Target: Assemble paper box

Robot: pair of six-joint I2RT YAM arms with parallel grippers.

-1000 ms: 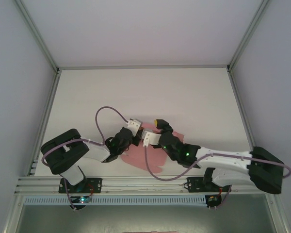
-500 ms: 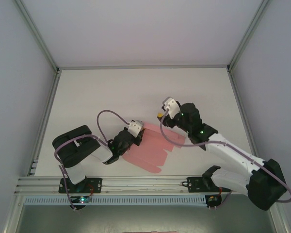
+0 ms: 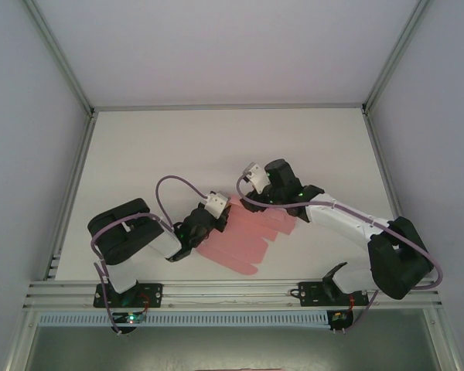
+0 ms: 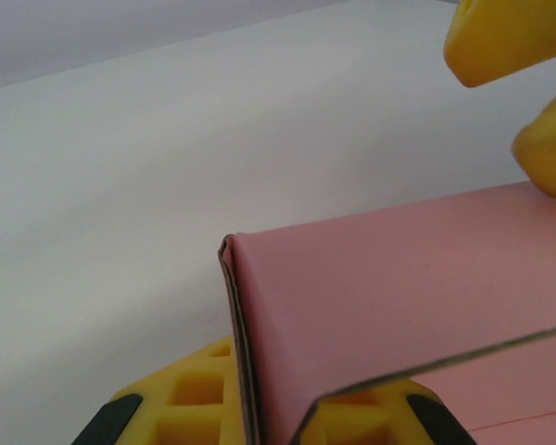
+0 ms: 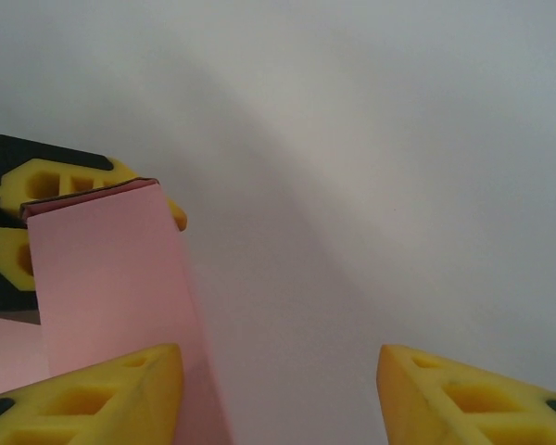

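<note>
— How far along is the assembly looking?

— Early, judging by how things are lying. The white table (image 3: 216, 139) is carrying the left arm (image 3: 131, 243) and the right arm (image 3: 348, 220), both reaching inward. Between them, near the front middle, the paper box (image 3: 251, 236) is lying mostly as a flat pink sheet, with its cut tabs showing along the near edge.

— Is anything being folded yet?

— One panel is. In the left wrist view the card is bending over a sharp crease and rising off the table. The rest of the sheet is lying flat beside it. No walls are closing into a box shape and no tab is sitting in a slot, so most of the folding and all of the tucking are probably waiting to be done.

— What are the pincers doing?

— The left gripper (image 4: 306, 417) is pressing together on the creased edge of the card, pinching it at the left end of the sheet. The right gripper (image 5: 287, 399) is hovering close beside the left one with its jaws spread and nothing between them. The raised panel is standing just beside one of its fingers, and whether the two are touching cannot be told.

— Any brand, label or writing?

— None is showing. The card is plain pink, and nothing readable is appearing on the arms or the table.
</note>
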